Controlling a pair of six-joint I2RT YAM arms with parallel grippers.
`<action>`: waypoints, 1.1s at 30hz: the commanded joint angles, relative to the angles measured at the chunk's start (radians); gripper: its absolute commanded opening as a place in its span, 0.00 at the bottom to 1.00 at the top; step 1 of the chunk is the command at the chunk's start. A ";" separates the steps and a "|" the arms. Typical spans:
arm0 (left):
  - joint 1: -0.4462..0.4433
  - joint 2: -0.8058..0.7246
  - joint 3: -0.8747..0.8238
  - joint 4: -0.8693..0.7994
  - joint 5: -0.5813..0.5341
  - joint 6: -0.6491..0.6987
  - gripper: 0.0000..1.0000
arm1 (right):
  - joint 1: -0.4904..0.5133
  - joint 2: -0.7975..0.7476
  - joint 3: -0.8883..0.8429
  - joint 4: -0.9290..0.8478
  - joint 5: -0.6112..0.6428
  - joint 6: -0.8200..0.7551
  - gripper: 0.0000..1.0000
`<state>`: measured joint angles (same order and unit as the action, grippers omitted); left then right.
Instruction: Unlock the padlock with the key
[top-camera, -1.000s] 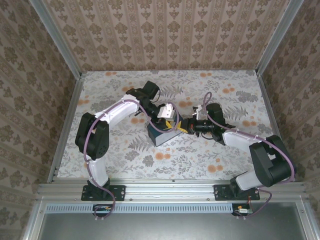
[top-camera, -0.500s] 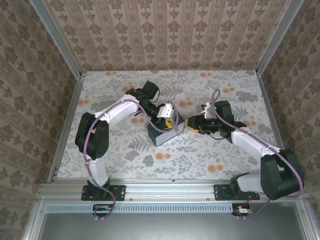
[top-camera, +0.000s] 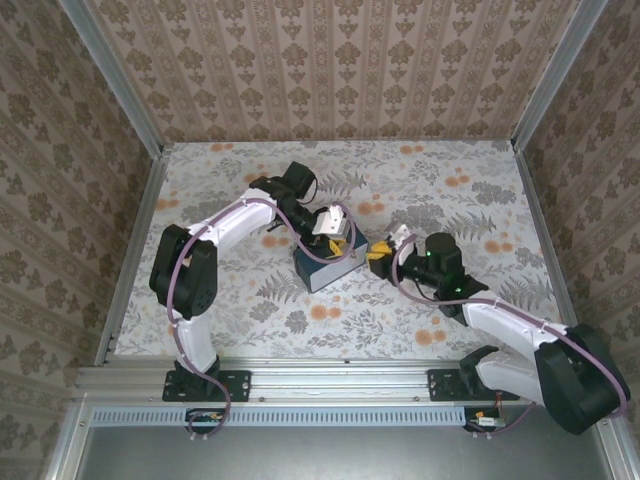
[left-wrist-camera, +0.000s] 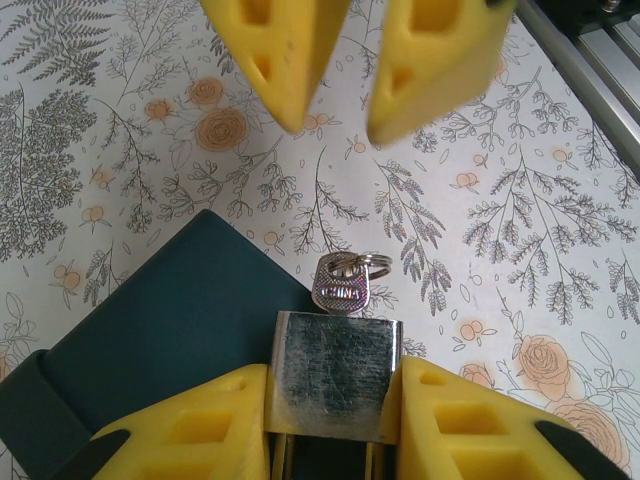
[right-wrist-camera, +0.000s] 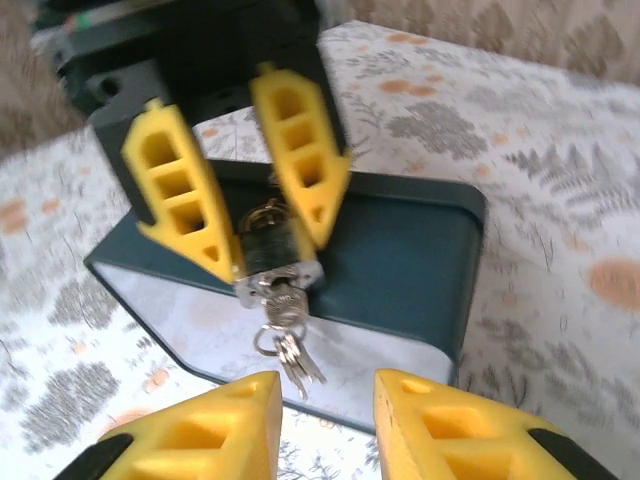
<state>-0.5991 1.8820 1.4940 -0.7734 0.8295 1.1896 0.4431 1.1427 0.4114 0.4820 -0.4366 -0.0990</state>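
While my left claw (left-wrist-camera: 334, 408) pinches the padlock (left-wrist-camera: 335, 365) by the teal box (left-wrist-camera: 170, 330), the key (left-wrist-camera: 341, 288) sits in its keyhole (ring dangling), just ahead of my right claw (right-wrist-camera: 328, 415), partly open, not touching.

Floral-print table (top-camera: 240, 300) — dark teal box (top-camera: 316, 272) lying flat near centre.

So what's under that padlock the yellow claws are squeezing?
A dark teal box sits below and behind the padlock, which the left gripper clamps. The key, with its ring, sticks out of the lock's end. Whether padlock and box touch is covered by that gripper.
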 joint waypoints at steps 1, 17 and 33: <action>0.010 0.043 0.004 -0.078 -0.030 0.033 0.29 | 0.061 0.059 0.026 0.140 0.058 -0.312 0.25; 0.019 0.023 -0.005 -0.091 -0.011 0.038 0.28 | 0.155 0.144 0.017 0.194 0.208 -0.498 0.31; 0.019 0.023 -0.008 -0.099 0.004 0.053 0.28 | 0.181 0.214 0.053 0.253 0.277 -0.524 0.29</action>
<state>-0.5838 1.8839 1.4956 -0.7982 0.8494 1.2140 0.6197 1.3453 0.4259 0.6899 -0.1856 -0.6071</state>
